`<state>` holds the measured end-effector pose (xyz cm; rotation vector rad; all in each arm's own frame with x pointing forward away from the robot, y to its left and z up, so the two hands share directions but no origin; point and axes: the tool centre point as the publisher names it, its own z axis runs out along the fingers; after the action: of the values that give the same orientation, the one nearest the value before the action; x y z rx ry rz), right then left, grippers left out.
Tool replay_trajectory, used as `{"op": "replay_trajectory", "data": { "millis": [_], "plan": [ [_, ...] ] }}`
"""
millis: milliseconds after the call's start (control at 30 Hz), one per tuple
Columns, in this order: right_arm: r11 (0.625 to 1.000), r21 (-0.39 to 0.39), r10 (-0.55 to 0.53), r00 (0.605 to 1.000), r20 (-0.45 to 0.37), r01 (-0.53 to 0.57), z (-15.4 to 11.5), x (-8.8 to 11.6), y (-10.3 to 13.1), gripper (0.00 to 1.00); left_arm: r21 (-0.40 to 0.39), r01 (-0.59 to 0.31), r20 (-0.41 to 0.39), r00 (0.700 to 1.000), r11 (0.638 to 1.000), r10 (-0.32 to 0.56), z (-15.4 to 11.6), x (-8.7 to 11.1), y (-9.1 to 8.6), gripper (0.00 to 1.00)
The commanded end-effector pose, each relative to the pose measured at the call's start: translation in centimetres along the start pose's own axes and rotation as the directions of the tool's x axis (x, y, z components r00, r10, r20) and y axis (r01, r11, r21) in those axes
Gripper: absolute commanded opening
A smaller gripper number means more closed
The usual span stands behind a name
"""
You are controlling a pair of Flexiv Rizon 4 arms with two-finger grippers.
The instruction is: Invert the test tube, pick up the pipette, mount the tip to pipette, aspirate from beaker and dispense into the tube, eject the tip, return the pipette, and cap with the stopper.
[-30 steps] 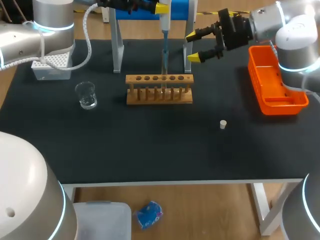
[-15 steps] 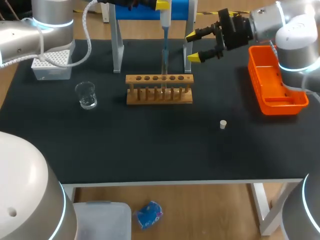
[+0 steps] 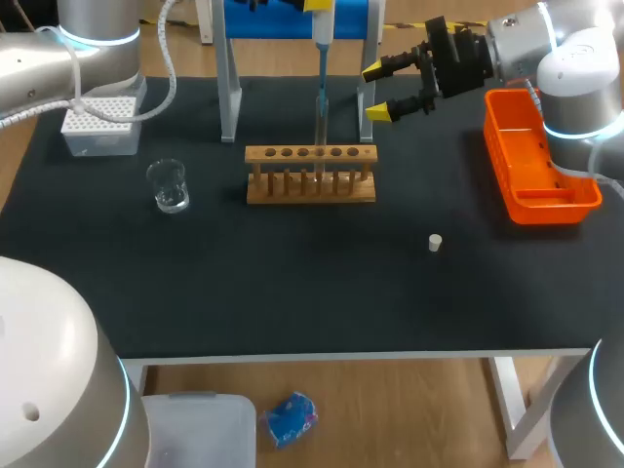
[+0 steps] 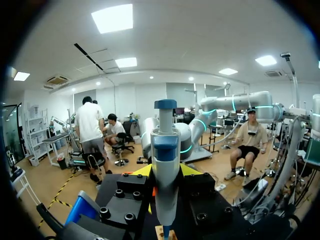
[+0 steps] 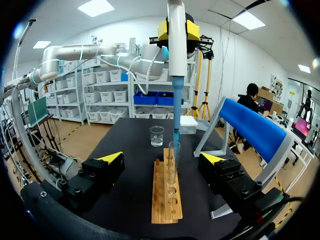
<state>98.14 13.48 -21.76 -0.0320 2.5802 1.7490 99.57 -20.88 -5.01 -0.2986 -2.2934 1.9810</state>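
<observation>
My left pincer (image 5: 178, 31) clamps the probably light, slick pipette (image 5: 177, 55) by its body, its tip at the thin, breakable-looking glass tube (image 5: 173, 165). My right pincer (image 3: 375, 91) hangs wide open, empty.

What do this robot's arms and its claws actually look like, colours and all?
The left arm and right arm are fat rounded silver-grey tubes with thin glowing light-blue rings at the joints. A pale cable loops off the left one. The left gripper and right gripper are black, blocky and bolted, each with two fingers ending in bright yellow wedge tips.
</observation>
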Motion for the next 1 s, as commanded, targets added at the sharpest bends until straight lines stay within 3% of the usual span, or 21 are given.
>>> {"op": "replay_trajectory", "data": {
  "millis": [33,1000],
  "plan": [
    [1.000,0.000,-0.001,1.000,0.002,0.001,0.0,0.0,-0.1,1.00,-0.012,-0.003,0.010,1.000,1.000,0.003,0.1,0.5,-0.7,0.00],
    [1.000,0.000,-0.001,1.000,0.002,0.001,0.0,0.0,-0.1,1.00,-0.025,-0.041,0.009,0.999,0.999,0.041,-0.1,0.7,-3.4,0.00]
  ]
}}
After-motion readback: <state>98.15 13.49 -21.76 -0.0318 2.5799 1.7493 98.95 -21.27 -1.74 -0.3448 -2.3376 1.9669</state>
